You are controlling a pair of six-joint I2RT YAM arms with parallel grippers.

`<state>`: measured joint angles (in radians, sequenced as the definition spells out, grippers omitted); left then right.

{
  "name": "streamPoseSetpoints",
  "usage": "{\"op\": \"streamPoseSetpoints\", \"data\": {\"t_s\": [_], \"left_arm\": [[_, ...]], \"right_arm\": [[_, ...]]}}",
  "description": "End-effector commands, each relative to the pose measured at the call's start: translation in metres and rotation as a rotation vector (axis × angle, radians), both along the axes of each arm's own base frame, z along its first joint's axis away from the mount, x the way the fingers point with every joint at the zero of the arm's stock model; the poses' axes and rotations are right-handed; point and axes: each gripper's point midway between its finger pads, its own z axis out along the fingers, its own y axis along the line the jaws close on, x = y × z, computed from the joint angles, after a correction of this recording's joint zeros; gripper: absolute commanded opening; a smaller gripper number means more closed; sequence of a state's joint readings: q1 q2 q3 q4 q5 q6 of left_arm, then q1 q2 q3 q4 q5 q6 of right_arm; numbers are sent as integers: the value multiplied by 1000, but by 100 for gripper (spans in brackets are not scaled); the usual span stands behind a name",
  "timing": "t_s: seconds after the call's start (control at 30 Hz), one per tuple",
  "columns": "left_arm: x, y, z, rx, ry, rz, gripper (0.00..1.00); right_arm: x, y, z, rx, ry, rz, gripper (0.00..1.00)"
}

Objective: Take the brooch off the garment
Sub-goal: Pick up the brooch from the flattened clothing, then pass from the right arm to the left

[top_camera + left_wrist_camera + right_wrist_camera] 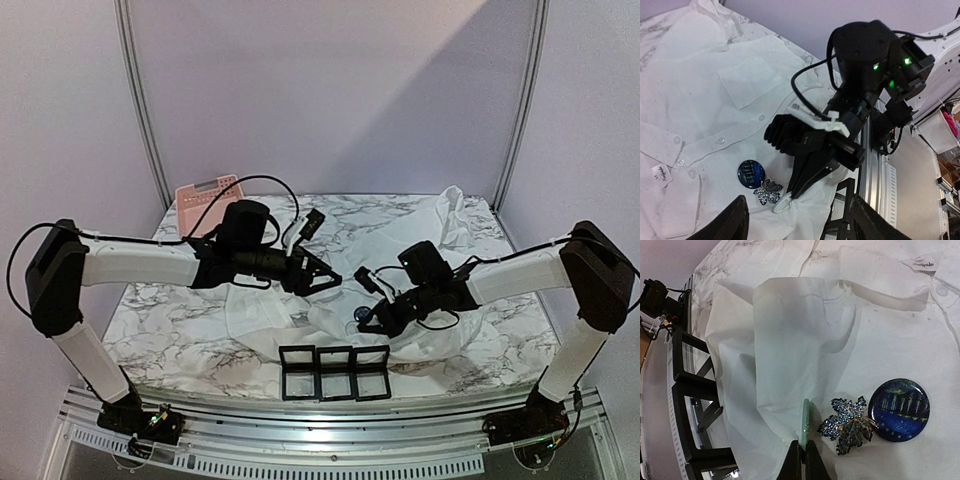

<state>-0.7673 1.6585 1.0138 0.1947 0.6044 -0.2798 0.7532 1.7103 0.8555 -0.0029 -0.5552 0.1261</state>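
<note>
White garment (790, 340) edge (beside brooch (847, 424))

White wrinkled fabric shirt (270, 315) spread on marble-pattern tabletop (170, 325), from centre to far right corner. Pink perforated plastic basket (203, 198) at far left corner, off shirt, behind left arm. Black three-bay frame rack (335, 372) at near edge, centre, just before shirt. On shirt, near button placket: blue round glossy badge (900, 410), blue jewelled leaf-shaped brooch (847, 425) just beside it. Brooch sits between badge and right gripper (804, 444), which pinches thin pale-green piece. Left gripper (325, 278) above, left of badge.
</note>
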Motion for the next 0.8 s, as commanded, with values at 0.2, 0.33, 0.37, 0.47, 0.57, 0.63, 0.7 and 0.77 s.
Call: {"op": "streamPoseSetpoints", "data": {"t_s": [0.2,0.33,0.37,0.47,0.57,0.63,0.7,0.77], "left_arm": [[-15,-10,-43,53,99,-143,68],[-14,-12,-63,93,126,-148,67],[-14,-12,-66,103,124,-147,67],[-12,-11,-73,121,123,-144,66],[-15,-13,-81,139,129,-154,64],[-19,-15,-87,161,128,-167,60],[-24,-17,-89,177,127,-185,56],[-28,-19,-92,188,123,-196,52]], "right_arm": [[3,4,49,156,-150,-23,0],[-1,6,56,194,-149,-10,0],[-3,6,56,201,-147,-6,0],[-4,6,59,216,-148,-6,0],[-5,7,61,230,-146,-1,0],[-6,8,62,236,-144,5,0],[-6,8,62,237,-142,6,0],[-6,9,61,237,-139,9,0]]}}
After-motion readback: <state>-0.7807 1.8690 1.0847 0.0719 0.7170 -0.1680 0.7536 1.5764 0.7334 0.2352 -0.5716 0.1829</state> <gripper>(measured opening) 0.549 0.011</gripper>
